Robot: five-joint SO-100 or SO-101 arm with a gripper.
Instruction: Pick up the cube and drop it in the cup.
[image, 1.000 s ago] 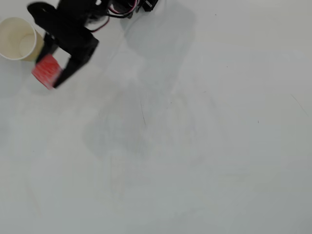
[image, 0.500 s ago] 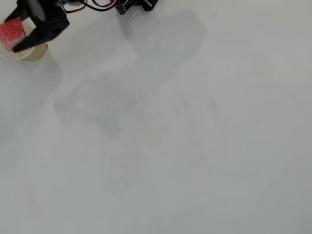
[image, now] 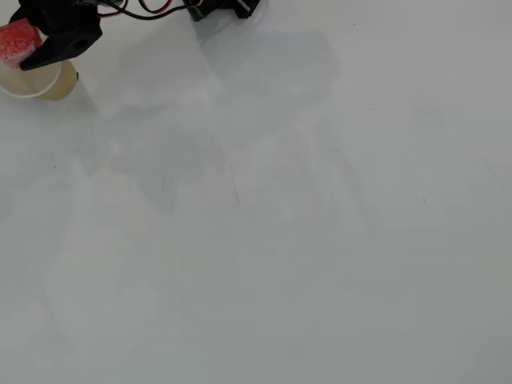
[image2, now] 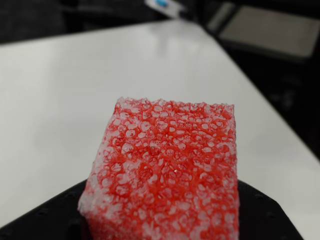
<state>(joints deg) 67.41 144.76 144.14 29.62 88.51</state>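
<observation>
In the overhead view the red speckled cube (image: 18,42) is held in my black gripper (image: 24,48) at the far top left, right over the cream paper cup (image: 50,83), whose rim and tan wall show partly below the arm. The gripper is shut on the cube. The wrist view is filled by the spongy red cube (image2: 165,172) resting against a black finger (image2: 45,220); the cup does not show there.
The white table (image: 280,224) stretches wide to the right and front. Red and black cables (image: 152,8) and the arm's base (image: 220,8) sit at the top edge. In the wrist view the table's edge (image2: 260,100) drops to a dark floor.
The gripper carried the cube up and left from beside the cup to over the cup's rim, then barely shifted in the last half second.
</observation>
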